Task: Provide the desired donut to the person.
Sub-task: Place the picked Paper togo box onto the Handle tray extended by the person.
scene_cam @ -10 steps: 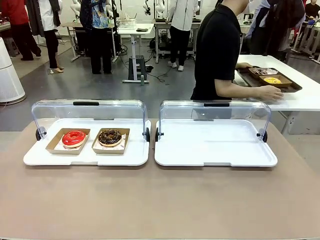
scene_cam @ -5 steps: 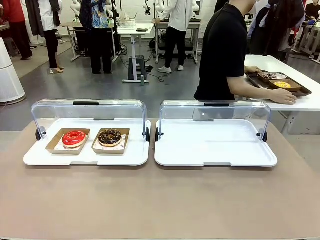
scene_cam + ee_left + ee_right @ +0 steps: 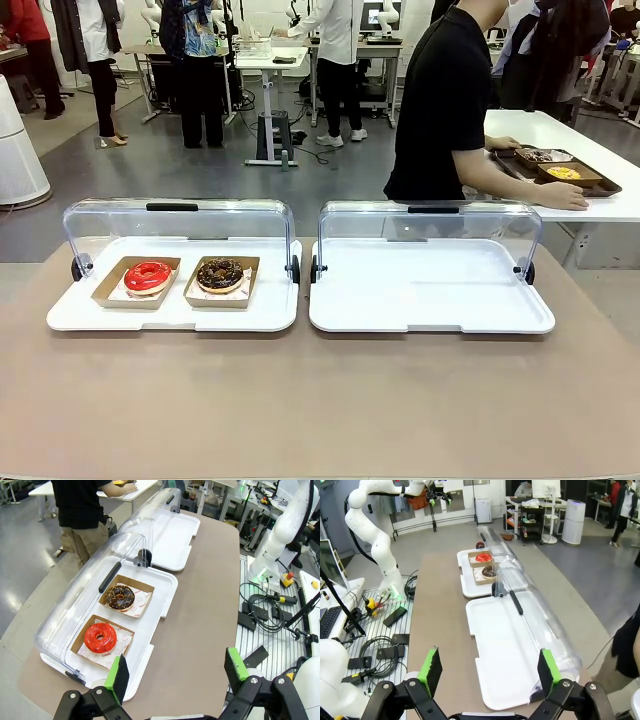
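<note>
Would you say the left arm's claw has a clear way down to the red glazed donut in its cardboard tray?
Probably yes: the left claw is open above the table, and the clear plastic lid is swung back, leaving the red glazed donut uncovered.

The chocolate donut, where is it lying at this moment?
In the front view the chocolate donut sits in its own cardboard box on the left white tray, just right of the red donut, under the open clear lid.

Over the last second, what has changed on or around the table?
The person shifted to the picture's right beside the side table, hand on a brown tray that slid right too. The red donut, chocolate donut and both white trays stayed put.
</note>
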`<state>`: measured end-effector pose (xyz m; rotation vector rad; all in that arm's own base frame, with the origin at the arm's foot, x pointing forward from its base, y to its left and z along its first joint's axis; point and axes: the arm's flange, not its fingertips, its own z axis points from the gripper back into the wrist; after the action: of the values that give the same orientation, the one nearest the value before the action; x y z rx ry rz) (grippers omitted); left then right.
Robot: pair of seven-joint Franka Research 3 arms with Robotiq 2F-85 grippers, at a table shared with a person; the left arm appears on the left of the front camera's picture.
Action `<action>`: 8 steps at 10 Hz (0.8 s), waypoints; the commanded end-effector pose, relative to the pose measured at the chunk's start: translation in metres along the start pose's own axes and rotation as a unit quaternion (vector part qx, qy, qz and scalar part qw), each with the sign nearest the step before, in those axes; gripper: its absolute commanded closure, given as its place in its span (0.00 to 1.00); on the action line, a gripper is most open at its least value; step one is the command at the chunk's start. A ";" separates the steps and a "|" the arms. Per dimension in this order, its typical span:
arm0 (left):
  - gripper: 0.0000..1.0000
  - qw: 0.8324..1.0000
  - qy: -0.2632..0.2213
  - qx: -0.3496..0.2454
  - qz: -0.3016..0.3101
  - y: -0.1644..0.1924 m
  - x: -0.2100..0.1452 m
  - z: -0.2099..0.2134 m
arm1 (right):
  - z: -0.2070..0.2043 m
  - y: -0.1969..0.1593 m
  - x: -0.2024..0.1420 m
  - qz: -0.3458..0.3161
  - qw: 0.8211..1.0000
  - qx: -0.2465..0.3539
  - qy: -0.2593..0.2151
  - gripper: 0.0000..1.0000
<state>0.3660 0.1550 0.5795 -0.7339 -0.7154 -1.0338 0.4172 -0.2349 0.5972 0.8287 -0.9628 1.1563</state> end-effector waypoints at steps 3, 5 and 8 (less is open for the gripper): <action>0.00 1.000 -0.002 -0.001 -0.002 -0.001 0.001 0.000 | -0.001 0.002 0.000 0.001 1.000 0.000 -0.003 0.00; 0.00 1.000 -0.002 -0.001 -0.002 -0.001 0.001 0.000 | -0.001 0.002 0.000 0.001 1.000 0.000 -0.003 0.00; 0.00 1.000 -0.002 -0.001 -0.002 -0.001 0.001 0.000 | -0.001 0.002 0.000 0.001 1.000 0.000 -0.003 0.00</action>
<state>0.3660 0.1550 0.5795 -0.7339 -0.7154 -1.0338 0.4175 -0.2344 0.5973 0.8291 -0.9623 1.1573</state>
